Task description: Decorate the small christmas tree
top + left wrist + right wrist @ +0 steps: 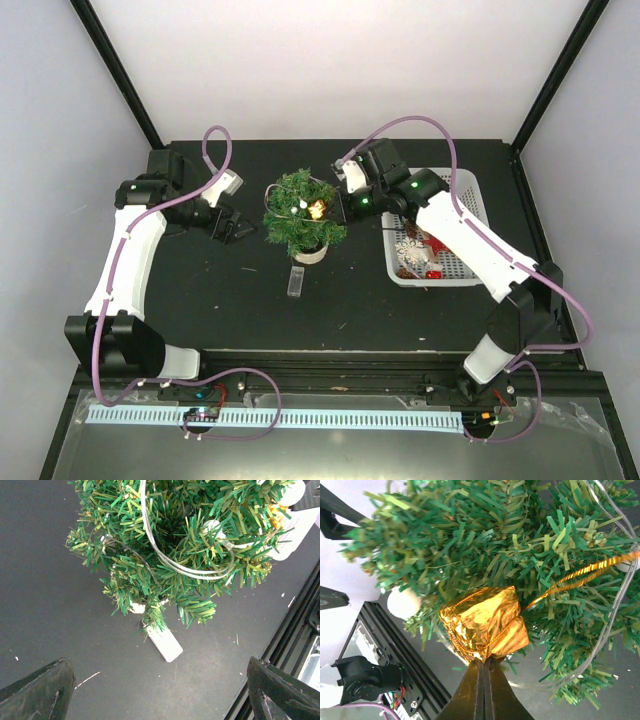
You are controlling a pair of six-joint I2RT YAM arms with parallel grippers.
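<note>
The small christmas tree (pixel 300 218) stands mid-table on its beige base, with a clear light wire and white bulbs in its branches. My right gripper (pixel 336 207) is at the tree's right side. In the right wrist view its fingers (pixel 484 662) are pressed together on the lower edge of a gold foil gift-box ornament (pixel 485 622), which rests against the branches (pixel 470 540). The ornament's gold string (pixel 585 575) runs up to the right. My left gripper (pixel 236 226) is open and empty just left of the tree (pixel 180 545), its fingers wide apart.
A white basket (pixel 435 282) with several loose ornaments sits at the right, under my right arm. A small translucent rectangular box (pixel 295 281) lies on the black table in front of the tree's base; it also shows in the left wrist view (pixel 166 643).
</note>
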